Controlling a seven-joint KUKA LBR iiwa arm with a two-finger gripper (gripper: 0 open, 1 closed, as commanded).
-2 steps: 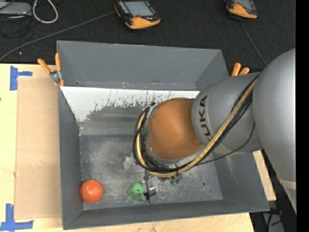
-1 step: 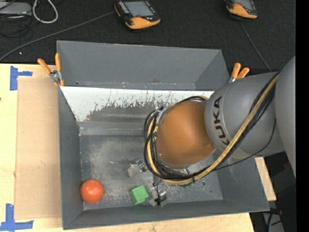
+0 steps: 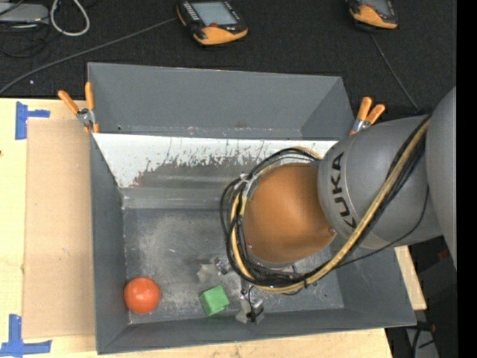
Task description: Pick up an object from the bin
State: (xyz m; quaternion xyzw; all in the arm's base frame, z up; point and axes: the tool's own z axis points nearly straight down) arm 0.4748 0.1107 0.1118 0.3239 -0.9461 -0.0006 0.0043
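Now, bin (image 3: 168,237): grey metal, with sloping walls, a scuffed floor and a pale, scratched band along the foot of the far wall.
Arm (image 3: 387,177): grey, with "KUKA" lettering on its side, in from the right and bent down over the right half of the floor.
Cover (image 3: 287,215): orange, rounded, at the wrist, above the floor's right-centre part.
Cables (image 3: 237,230): black and yellow, looped round the left and lower edges of the cover, then trailing back up along the arm.
Pincer (image 3: 252,308): low by the near wall, a little right of centre, its near finger peeking out beneath the lower loop of cables.
Pincer state: released, its two fingers apart.
Cube (image 3: 214,301): green, small, on the floor close to the near wall, just left of the pincer's near finger and the nearest thing to it; touching or a hair apart, cannot tell.
Ball (image 3: 141,294): orange-red, round, on the floor in the near-left corner, well left of the cube and apart from it.
Pincer's other finger: small, greyish, just behind the cube, beside the cables.
Order along the near wall, left to right: ball, cube, pincer.
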